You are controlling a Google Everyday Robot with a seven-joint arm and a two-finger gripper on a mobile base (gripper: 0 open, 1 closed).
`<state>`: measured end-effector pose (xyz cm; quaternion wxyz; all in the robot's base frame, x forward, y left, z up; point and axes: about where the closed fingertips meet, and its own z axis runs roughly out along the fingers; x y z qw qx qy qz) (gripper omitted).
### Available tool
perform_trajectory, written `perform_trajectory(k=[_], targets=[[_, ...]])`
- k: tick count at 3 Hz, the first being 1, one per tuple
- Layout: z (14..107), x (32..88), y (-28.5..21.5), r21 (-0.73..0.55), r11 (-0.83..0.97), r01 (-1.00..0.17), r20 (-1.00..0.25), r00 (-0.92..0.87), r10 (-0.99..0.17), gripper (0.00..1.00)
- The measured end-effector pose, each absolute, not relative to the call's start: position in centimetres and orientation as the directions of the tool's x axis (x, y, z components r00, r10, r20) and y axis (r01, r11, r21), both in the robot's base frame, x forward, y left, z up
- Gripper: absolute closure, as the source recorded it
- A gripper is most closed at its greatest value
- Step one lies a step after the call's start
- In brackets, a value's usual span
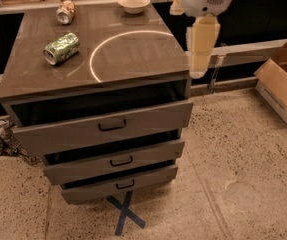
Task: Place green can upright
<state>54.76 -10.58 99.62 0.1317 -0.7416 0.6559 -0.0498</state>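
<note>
In the camera view, the gripper hangs in the air just off the cabinet's right edge, a pale, blocky shape; whether it is spread or closed cannot be told. Well apart from it, beyond the thin white ring, the green can lies on its side on the smooth brown surface. It is dented, mottled aluminium and probably rolls easily, so righting it has not begun.
</note>
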Motion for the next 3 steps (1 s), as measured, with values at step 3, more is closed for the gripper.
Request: perform_trajectory(k=[3], targets=[[96.8, 64.6, 3.5, -0.302, -0.543, -0.784, -0.091, 0.591, -0.802, 0.00]])
